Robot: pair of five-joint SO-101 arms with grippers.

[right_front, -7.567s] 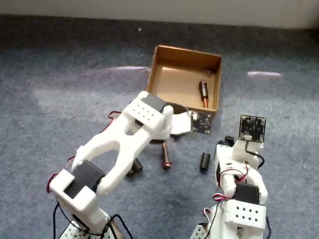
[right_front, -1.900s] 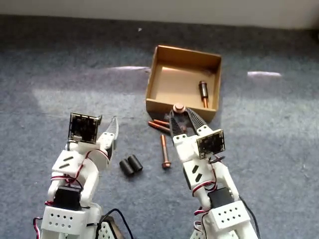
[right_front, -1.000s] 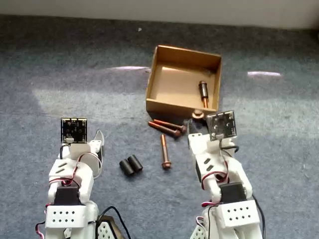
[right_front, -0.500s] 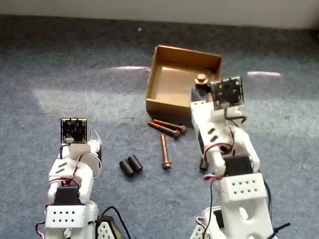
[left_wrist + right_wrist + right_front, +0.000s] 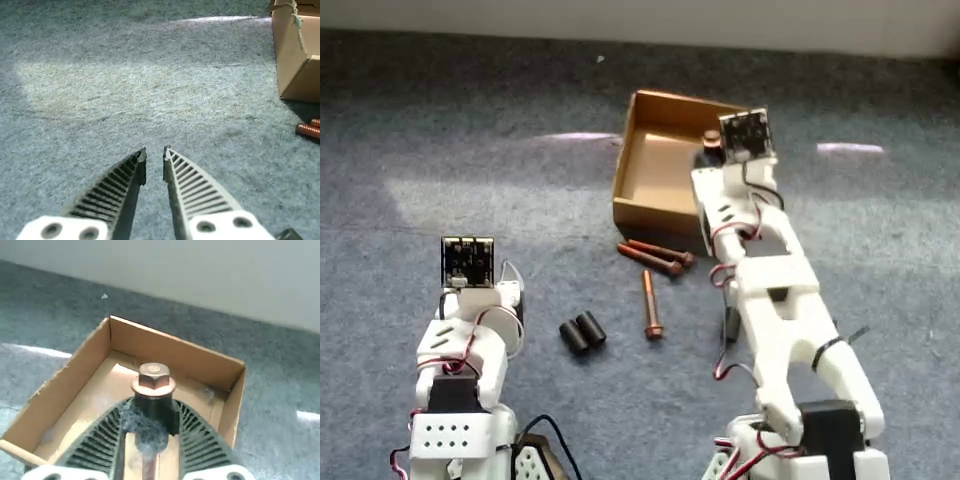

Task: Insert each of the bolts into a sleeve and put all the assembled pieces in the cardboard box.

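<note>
My right gripper is stretched out over the open cardboard box and is shut on a black sleeve with a copper bolt standing in it, head up. In the right wrist view the box lies below that gripper. Three loose copper bolts lie in front of the box, two side by side and one alone. Two black sleeves rest side by side to their left. My left gripper is drawn back at the near left, slightly open and holding nothing.
Grey carpet covers the whole work surface. A white wall edge runs along the far side. The right arm's body spans the carpet in front of the box's right half and hides part of the box's inside.
My right arm has stretched forward and risen from in front of the box to above its inside, carrying the bolt in the sleeve. The left arm drew back earlier and has kept still since.
</note>
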